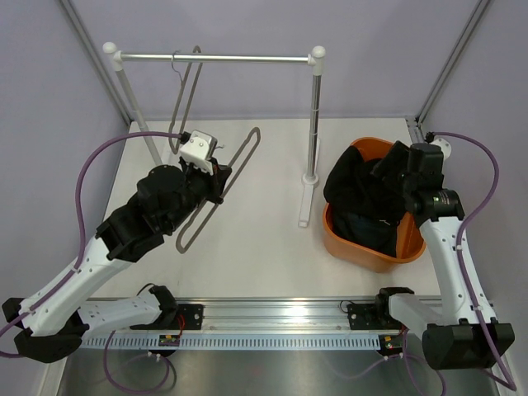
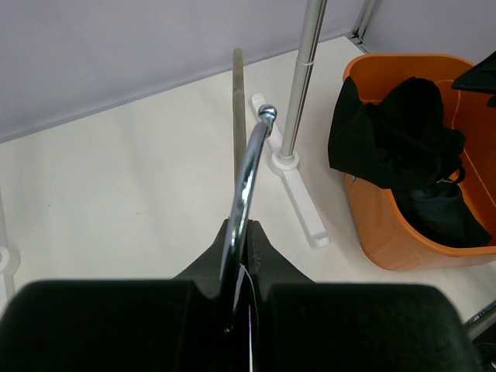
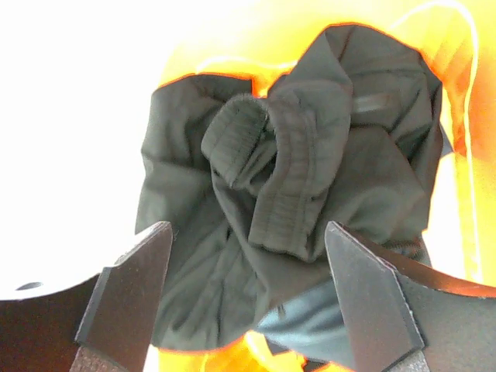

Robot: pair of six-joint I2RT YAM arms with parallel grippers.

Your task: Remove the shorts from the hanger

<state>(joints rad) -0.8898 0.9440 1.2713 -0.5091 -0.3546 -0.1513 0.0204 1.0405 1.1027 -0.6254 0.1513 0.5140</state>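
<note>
- The left gripper (image 2: pixel 242 236) is seen clamped narrowly on the chrome hook (image 2: pixel 246 170) of a grey hanger (image 2: pixel 239 101), which is held above the table (image 1: pixel 264 239).
- The right gripper (image 3: pixel 248 232) is held over the orange basket (image 1: pixel 346 247) with its fingers (image 3: pixel 128 287) spread wide and nothing gripped between them.
- Whether those fingers touch the fabric cannot be told.
- The shorts (image 3: pixel 294 178) are found crumpled in the basket, with one part draped over its rim nearest the rack post (image 1: pixel 314 115).
</note>
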